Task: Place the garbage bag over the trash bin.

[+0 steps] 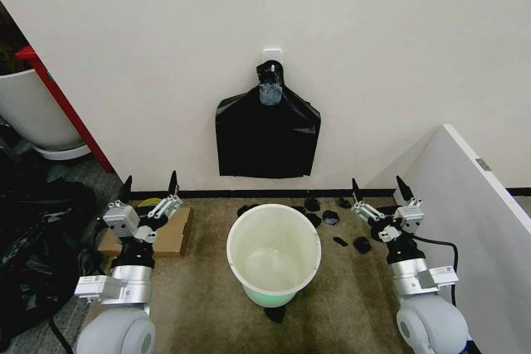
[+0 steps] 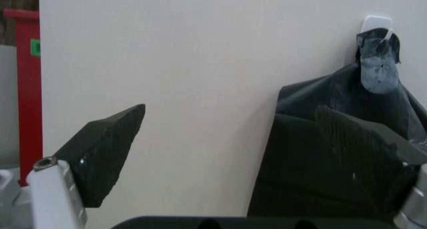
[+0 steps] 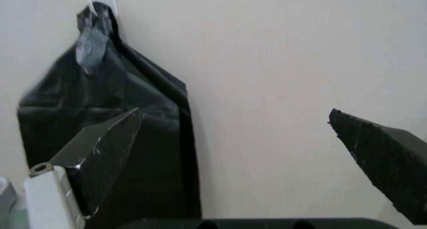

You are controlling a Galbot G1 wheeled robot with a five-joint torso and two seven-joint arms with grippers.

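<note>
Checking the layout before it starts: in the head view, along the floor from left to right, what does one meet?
Black plastic sheeting → left pincer, open, over a cardboard piece → trash bin → small black scraps → right pincer, open → white panel.

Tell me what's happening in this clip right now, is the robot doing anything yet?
Nothing is being handled yet. The trash bin stands unlined on the floor between the two arms. The left pincer and right pincer are both open and hold nothing, raised on either side of the bin and pointing toward the wall. A black bag bundle hangs from a white wall hook above and behind the bin, untouched.
</note>
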